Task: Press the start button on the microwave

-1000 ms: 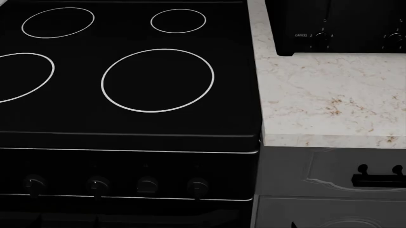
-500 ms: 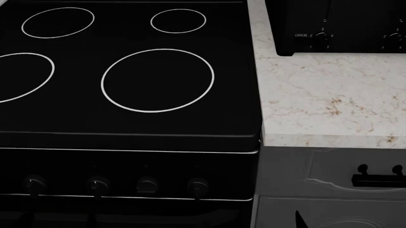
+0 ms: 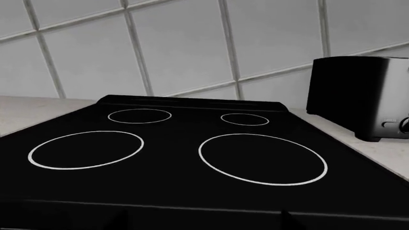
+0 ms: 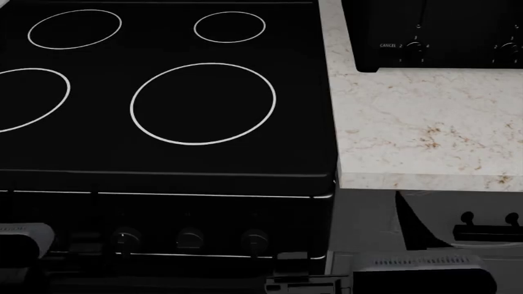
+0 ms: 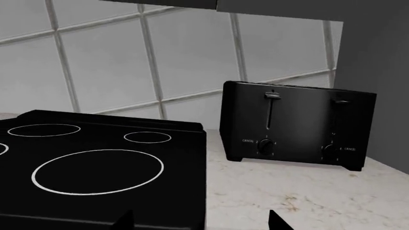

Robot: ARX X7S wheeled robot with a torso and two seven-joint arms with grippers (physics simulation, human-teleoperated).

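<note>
No microwave and no start button show in any view. My left gripper (image 3: 203,221) is open and empty, its two dark fingertips wide apart at the front edge of the black stove (image 3: 179,158). In the head view it (image 4: 51,208) hovers before the stove's front left. My right gripper (image 5: 201,223) is open and empty, one fingertip over the stove's edge and the other over the marble counter (image 5: 288,191). In the head view it (image 4: 339,202) straddles the stove's right corner, and one finger (image 4: 413,220) shows dark against the cabinet.
A black toaster (image 4: 433,33) stands on the marble counter (image 4: 417,122) at the back right; it also shows in the right wrist view (image 5: 297,124). The stove has several knobs (image 4: 190,237) on its front. A tiled wall (image 5: 115,62) rises behind. A drawer handle (image 4: 488,231) is at lower right.
Both arms have risen into the head view from below; a second ago only fingertips of both showed, faintly, at the bottom edge. The stove, counter and toaster have not moved.
</note>
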